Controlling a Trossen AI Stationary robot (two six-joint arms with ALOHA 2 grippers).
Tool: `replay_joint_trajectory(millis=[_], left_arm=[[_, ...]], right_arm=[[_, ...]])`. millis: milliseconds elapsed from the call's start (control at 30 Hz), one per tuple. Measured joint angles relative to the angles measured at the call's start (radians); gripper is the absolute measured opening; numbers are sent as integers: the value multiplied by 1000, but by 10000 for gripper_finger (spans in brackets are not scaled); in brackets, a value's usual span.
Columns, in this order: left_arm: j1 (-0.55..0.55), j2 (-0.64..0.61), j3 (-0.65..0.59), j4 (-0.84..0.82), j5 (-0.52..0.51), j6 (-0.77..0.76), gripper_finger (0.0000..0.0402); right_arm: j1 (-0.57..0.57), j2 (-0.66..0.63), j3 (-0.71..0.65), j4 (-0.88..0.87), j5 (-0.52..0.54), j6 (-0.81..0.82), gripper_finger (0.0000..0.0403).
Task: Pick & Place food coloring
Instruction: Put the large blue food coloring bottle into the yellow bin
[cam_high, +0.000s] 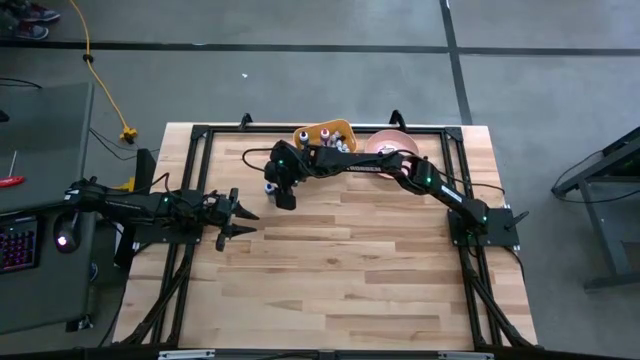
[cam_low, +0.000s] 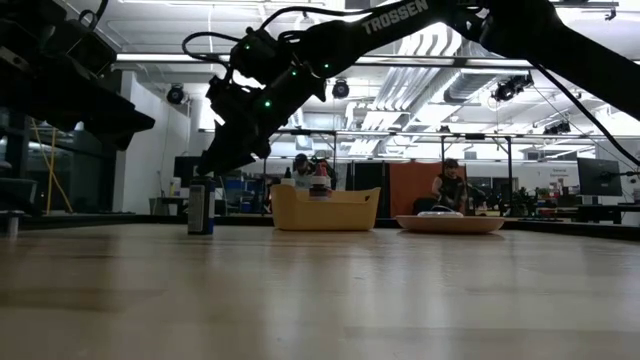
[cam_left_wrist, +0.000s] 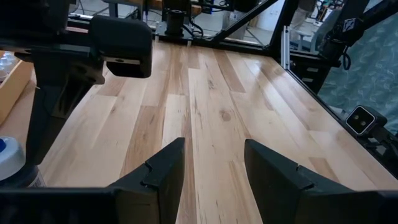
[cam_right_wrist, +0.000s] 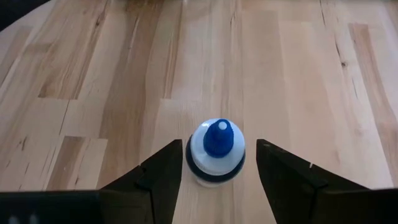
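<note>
Blue-capped food coloring bottle (cam_right_wrist: 216, 151) upright on wooden table (cam_high: 350, 270), between spread fingers of right gripper (cam_right_wrist: 217, 180), untouched, yellow bin (cam_high: 325, 134) well behind, left gripper (cam_left_wrist: 214, 174) open, idle at left edge.

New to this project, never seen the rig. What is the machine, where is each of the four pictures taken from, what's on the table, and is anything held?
It is two dark robot arms bolted to a wooden table. One picture looks straight down from overhead, one looks level along the tabletop, and one comes from a camera on each wrist.

The right gripper has its jaws open, with a small blue-capped food coloring bottle standing upright on the wood between them. The jaws are apart from it on both sides, so nothing is held. The left gripper waits at the table's left side, jaws open and empty.

At the far edge sits a yellow bin holding more small bottles, and beside it a pink plate.
</note>
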Motion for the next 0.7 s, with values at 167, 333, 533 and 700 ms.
replay_joint_trajectory(millis=[167, 333, 533, 700], left_arm=[[0, 0, 0, 0, 0, 0, 163], [0, 0, 0, 0, 0, 0, 163], [0, 0, 0, 0, 0, 0, 163], [0, 0, 0, 0, 0, 0, 163]], right_arm=[[0, 0, 0, 1, 1, 0, 192], [0, 0, 0, 1, 1, 0, 163], [0, 0, 0, 1, 1, -5, 119], [0, 0, 0, 1, 0, -28, 102]])
